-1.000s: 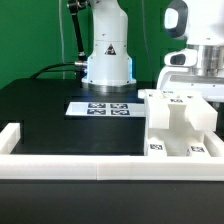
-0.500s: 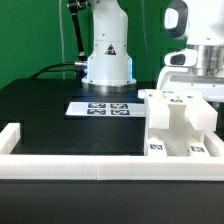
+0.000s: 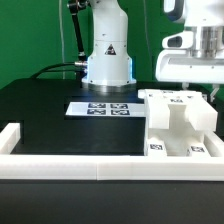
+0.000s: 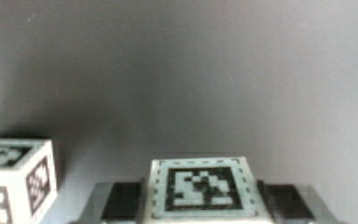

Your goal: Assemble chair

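Observation:
The chair (image 3: 182,125) is a chunky white structure with small square tags, standing at the exterior view's right on the black table. My gripper (image 4: 199,200) is at the upper right of the exterior view (image 3: 212,90), about level with the chair's top. In the wrist view a white tagged chair piece (image 4: 199,185) sits between my two dark fingers (image 4: 123,200), which lie against both of its sides. A second tagged white block (image 4: 12,175) stands beside it. In the exterior view the held piece is mostly hidden behind the chair's top.
The robot base (image 3: 107,55) stands at the back centre. The marker board (image 3: 98,107) lies flat in front of it. A long white border wall (image 3: 70,165) runs along the table's front, with a short return at the exterior view's left (image 3: 10,133).
My gripper hand has risen in the exterior view, from partly hidden behind the chair to about level with its top. The chair and the marker board have not moved.

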Tool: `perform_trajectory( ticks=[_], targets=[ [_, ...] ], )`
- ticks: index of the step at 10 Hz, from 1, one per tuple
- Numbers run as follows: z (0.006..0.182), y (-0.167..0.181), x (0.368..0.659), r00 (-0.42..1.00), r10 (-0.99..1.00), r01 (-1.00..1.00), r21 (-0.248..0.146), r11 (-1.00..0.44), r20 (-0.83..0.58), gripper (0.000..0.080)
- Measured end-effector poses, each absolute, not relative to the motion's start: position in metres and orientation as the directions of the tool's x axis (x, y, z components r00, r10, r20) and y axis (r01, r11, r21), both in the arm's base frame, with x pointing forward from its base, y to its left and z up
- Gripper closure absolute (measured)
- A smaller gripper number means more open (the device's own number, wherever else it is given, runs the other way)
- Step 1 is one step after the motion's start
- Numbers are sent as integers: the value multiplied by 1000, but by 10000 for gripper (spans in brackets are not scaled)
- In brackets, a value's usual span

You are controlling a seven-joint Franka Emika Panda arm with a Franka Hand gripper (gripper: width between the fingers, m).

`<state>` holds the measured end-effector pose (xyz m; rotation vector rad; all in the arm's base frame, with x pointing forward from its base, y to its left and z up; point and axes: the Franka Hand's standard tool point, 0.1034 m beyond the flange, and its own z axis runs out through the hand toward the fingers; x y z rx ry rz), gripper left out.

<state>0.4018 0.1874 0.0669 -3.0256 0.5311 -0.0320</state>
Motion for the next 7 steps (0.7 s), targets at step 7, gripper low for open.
perform_trajectory(
  ticks=[7],
  targets=[
    [121, 172, 447, 965, -261, -258, -97, -961, 26, 509]
  ],
)
